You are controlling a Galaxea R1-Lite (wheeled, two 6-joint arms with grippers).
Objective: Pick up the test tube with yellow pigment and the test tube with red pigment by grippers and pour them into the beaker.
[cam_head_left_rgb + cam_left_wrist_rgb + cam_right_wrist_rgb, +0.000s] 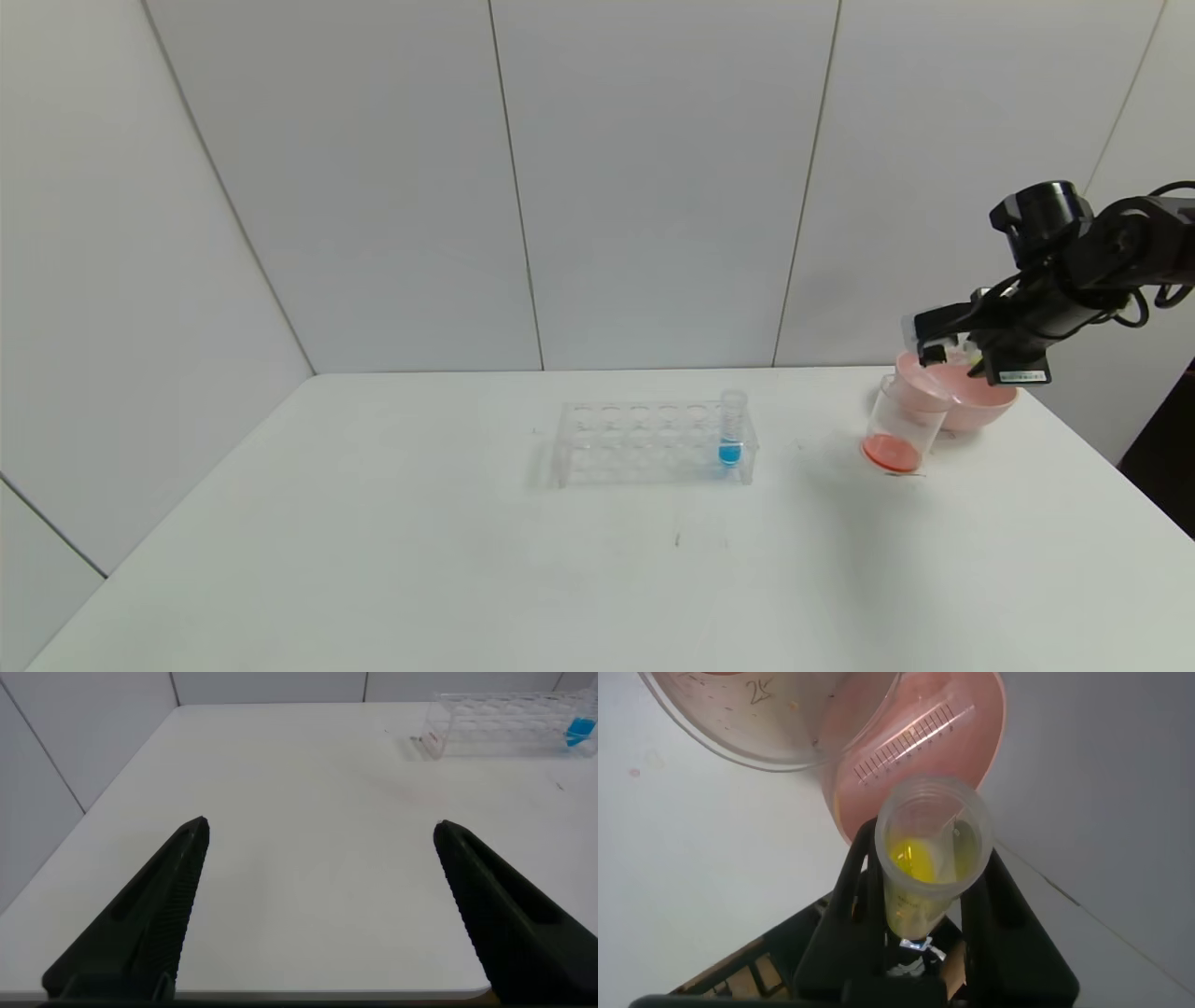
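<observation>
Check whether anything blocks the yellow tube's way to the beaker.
Nothing visible does. The right tool holds the yellow tube tilted right beside the beaker rim; the pink bowl sits behind it.

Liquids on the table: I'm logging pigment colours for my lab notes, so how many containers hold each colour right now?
Blue: 1, tube in the rack
Yellow: 1, test tube with yellow pigment, in the right gripper
Orange-red: 1, beaker
Total: 3
</observation>
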